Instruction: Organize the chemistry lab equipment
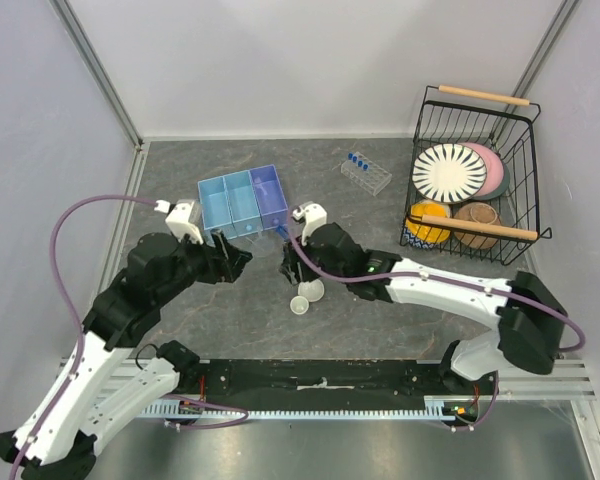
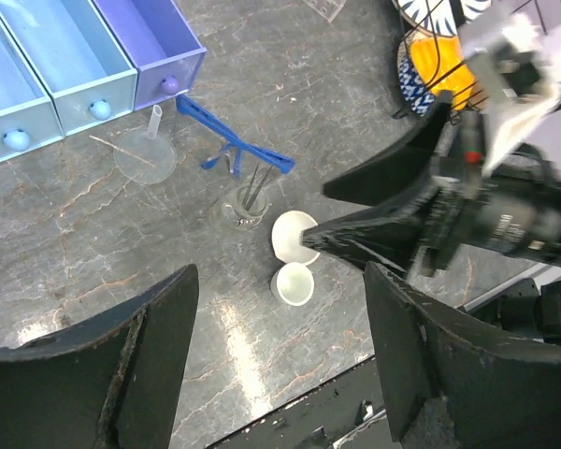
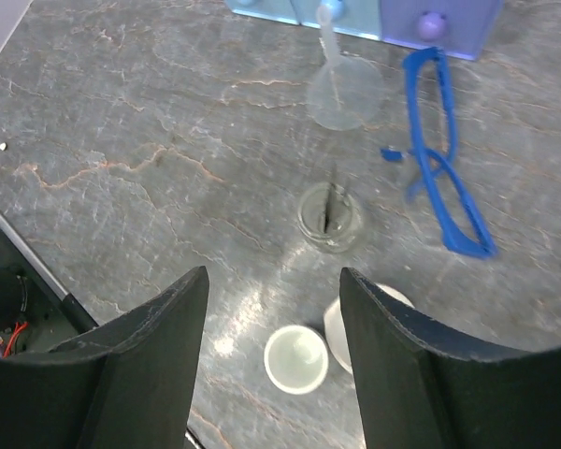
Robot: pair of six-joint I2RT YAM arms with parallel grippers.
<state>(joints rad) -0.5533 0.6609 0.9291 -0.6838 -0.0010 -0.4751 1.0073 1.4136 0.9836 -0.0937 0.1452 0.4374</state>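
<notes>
Two small white round dishes lie side by side in mid table, one (image 1: pixel 311 290) (image 2: pixel 294 236) and one (image 1: pixel 299 305) (image 2: pixel 293 283) (image 3: pixel 296 358). My right gripper (image 1: pixel 295 266) (image 3: pixel 273 273) is open and hovers well above and a little behind them; its right finger hides part of the farther dish (image 3: pixel 335 329). My left gripper (image 1: pixel 235 256) (image 2: pixel 280 271) is open and empty, to the left of them and higher. Blue-framed safety glasses (image 2: pixel 234 145) (image 3: pixel 444 178) lie by the drawers. A clear tube rack (image 1: pixel 365 172) with blue-capped tubes (image 1: pixel 357 158) stands at the back.
A blue three-drawer box (image 1: pixel 242 202) (image 2: pixel 65 65) stands behind the grippers. A clear funnel (image 2: pixel 147 154) (image 3: pixel 346 89) and a small glass beaker holding sticks (image 2: pixel 248 204) (image 3: pixel 329 217) sit between it and the dishes. A black wire basket (image 1: pixel 425 130) of plates and bowls is at the right.
</notes>
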